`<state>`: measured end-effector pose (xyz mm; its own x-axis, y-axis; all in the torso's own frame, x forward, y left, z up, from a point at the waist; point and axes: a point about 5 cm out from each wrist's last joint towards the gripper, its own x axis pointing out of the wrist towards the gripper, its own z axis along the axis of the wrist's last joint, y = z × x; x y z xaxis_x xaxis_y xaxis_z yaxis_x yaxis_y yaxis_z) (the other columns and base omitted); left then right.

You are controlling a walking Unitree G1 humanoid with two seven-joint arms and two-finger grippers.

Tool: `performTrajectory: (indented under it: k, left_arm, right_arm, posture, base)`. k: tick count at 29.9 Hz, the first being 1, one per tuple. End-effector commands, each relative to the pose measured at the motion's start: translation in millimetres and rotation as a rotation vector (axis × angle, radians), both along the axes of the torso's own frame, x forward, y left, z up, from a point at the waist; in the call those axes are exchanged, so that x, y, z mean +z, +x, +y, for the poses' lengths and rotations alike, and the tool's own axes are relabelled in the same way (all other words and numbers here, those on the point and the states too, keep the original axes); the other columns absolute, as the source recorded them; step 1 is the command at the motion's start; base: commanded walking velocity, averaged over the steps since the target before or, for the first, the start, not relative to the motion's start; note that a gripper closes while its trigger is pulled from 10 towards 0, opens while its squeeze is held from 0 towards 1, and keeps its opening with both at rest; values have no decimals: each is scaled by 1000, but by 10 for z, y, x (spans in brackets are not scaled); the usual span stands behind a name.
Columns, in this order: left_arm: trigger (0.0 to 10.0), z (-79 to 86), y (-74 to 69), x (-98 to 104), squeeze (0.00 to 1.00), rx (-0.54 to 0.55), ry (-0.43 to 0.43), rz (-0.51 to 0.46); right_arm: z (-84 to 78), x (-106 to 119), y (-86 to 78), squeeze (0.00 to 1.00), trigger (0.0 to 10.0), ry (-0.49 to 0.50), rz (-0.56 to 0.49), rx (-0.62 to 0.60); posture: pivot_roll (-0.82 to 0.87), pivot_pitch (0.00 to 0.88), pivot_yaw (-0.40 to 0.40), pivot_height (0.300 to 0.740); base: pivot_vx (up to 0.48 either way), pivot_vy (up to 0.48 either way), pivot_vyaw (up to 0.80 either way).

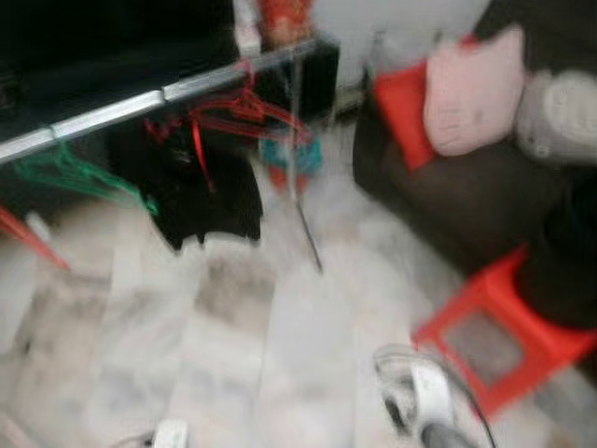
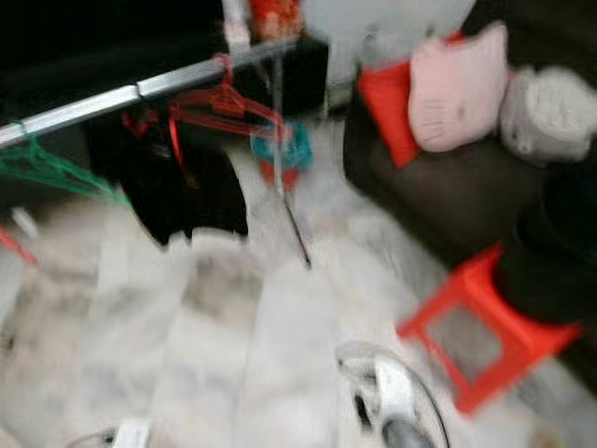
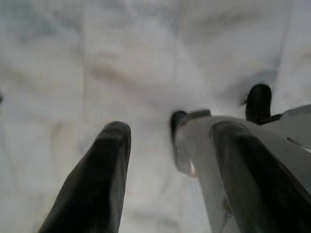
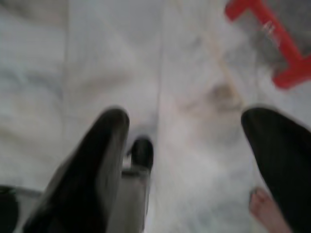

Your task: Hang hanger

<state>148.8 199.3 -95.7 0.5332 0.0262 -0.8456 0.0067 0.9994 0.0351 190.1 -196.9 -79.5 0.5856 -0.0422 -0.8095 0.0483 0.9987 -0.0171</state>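
Honestly looks like the approach step: red hangers (image 1: 238, 110) already dangle on the rail (image 1: 140, 103) ahead, while the left end effector (image 3: 167, 160) and right end effector (image 4: 187, 160) hang spread and empty over the floor (image 1: 280, 355), so next it needs a hanger to grab.

left claw (image 3: 165, 145) parted, right claw (image 4: 194, 141) parted, hanging

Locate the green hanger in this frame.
The green hanger hangs from the silver rail at the far left of the left eye view, left of the red hangers and the black garment.
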Motion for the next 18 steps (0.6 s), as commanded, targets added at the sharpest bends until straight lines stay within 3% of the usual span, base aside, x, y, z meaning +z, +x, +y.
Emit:
performTrajectory:
  k: [1, 18]
  left_arm:
    - [10000, 48, -128, -41, 0, -5, 14, 41]
    - [10000, 37, -124, -40, 0, -8, 8, 34]
  right_arm:
    - [68, 1, 23, 0, 10000, 14, -4, 10]
    - [59, -1, 16, 0, 10000, 13, -2, -6]
  posture:
    - [10, 67, -15, 740]
    - [6, 67, -9, 740]
  base:
    - [0, 0, -650]
    - [0, 0, -652]
